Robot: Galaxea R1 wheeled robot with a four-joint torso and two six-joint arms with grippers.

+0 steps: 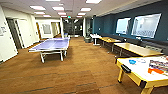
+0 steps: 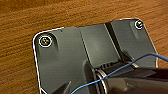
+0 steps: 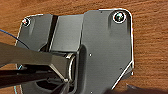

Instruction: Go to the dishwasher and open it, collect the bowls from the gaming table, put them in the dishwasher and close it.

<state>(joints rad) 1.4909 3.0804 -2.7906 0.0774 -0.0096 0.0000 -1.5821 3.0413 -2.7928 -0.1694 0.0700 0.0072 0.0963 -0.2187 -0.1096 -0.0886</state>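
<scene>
Flooring (image 1: pixel 82 67) in brown tones covers a long open room, seen from the head camera. At the lower right stands the gaming table (image 1: pixel 140 72), white on top with a yellow edge and yellow legs; a dark fitting sits on its near end. On its top lies a blue bowl (image 1: pixel 132 61), with a pale bowl (image 1: pixel 141 60) just beside it, farther along the top. An orange shape (image 1: pixel 155 71) lies nearer the camera on the same top, next to a striped patch, too blurred to tell what it is.

Well apart from it, on the left, stands a table-tennis table (image 1: pixel 51 45) with a bluish-purple top and white legs. Along the dark teal right wall runs a row of wood-topped tables (image 1: pixel 136 48) beneath 2 bright panels (image 1: pixel 146 25). Pale doors (image 1: pixel 23 32) line the left wall, and ceiling lights run down toward a far corridor.

Both wrist cameras look down on a brown wood-grain surface past the robot's own dark plate; a thin blue cable (image 2: pixel 140 60) crosses the left wrist view. Whether either gripper is wide or narrow cannot be told.
</scene>
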